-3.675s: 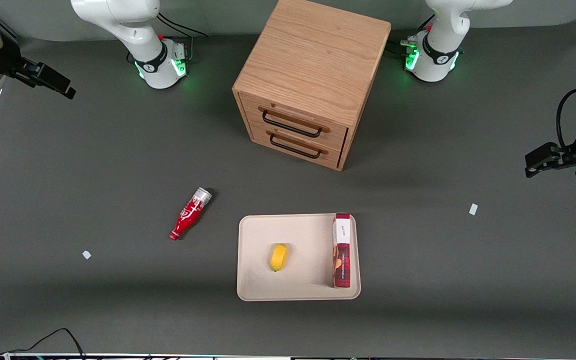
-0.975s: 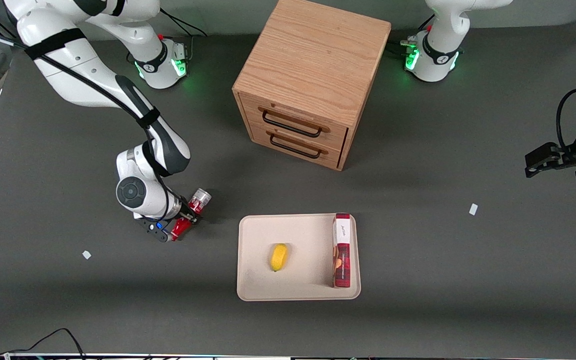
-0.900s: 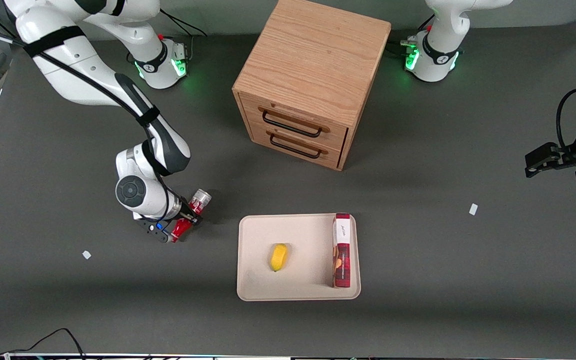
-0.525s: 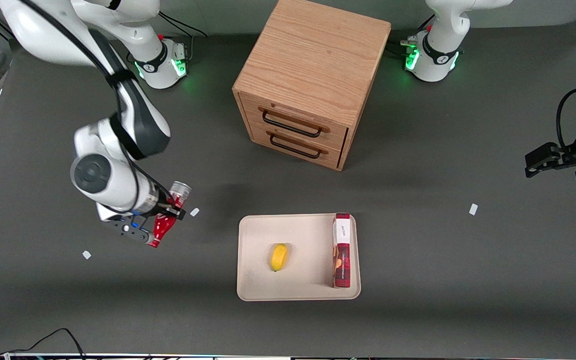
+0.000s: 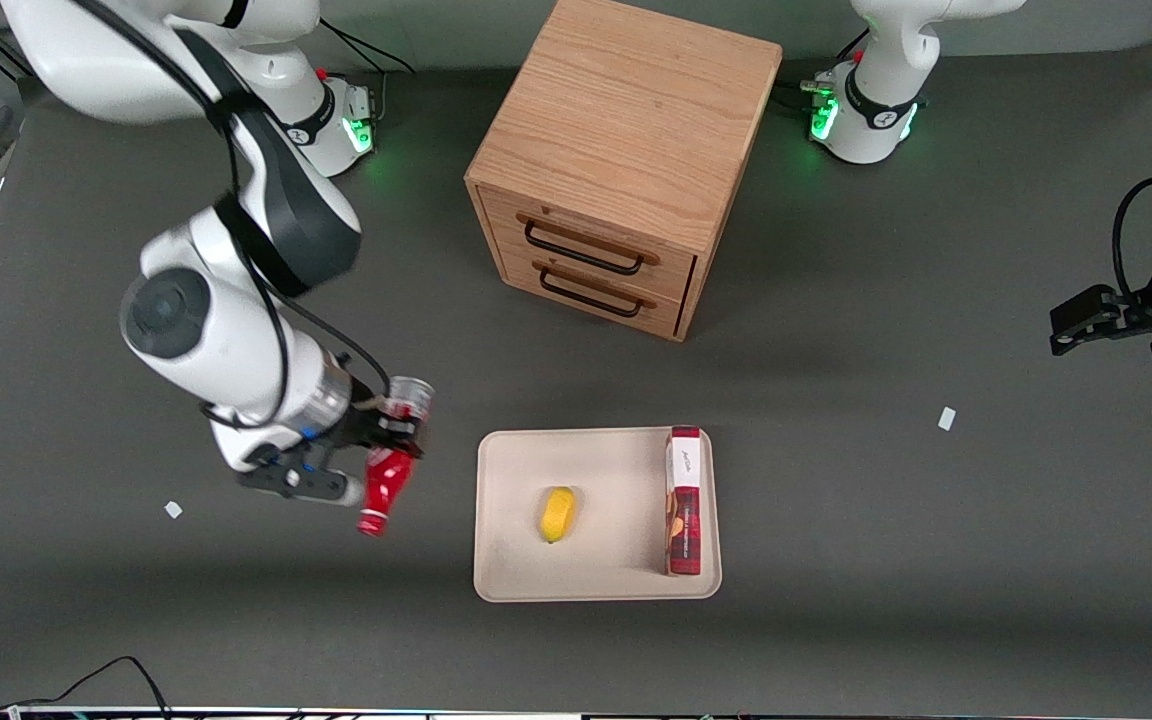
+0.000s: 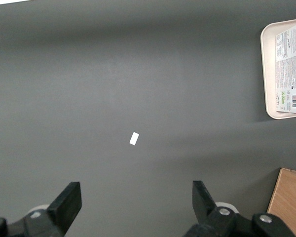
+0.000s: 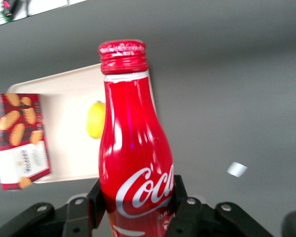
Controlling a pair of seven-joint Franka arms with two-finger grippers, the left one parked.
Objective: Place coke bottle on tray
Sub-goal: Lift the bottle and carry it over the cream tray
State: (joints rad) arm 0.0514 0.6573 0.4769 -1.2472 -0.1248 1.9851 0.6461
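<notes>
Since the earlier frame, coke bottle (image 5: 388, 472) has left the bench (image 5: 836, 520) and rides in the claw (image 5: 382, 437), nearer the tray (image 5: 506, 570). Claw clamps the bottle's body, cap pointing toward the front camera. Carry on toward bare tray floor between rim and lemon (image 5: 557, 514); keep height over rim, lower gently, release only once the bottle is resting, since it may roll.

Our gripper (image 5: 383, 437), clamped on the coke bottle (image 5: 383, 478), hangs above bare table beside the tray (image 5: 511, 570). On the tray we see open floor between the lemon (image 5: 557, 514) and the box (image 5: 683, 500) (standing along the rim toward the parked arm).
</notes>
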